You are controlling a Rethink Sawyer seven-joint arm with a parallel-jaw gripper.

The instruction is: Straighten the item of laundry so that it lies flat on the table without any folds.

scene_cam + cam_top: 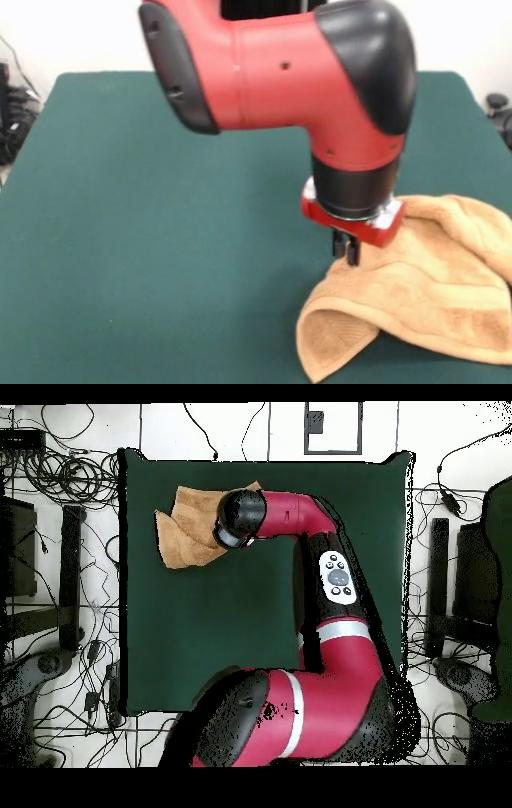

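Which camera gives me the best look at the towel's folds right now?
The front view: the towel is close, showing a rolled-under corner and bunched layers beneath the gripper. The overhead view shows only its crumpled outline near the table corner, partly hidden by the arm.

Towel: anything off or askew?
Yes. The towel is bunched and folded over itself, one corner curled under, near a corner of the table rather than flat. The gripper is down at a fold; nothing looks damaged.
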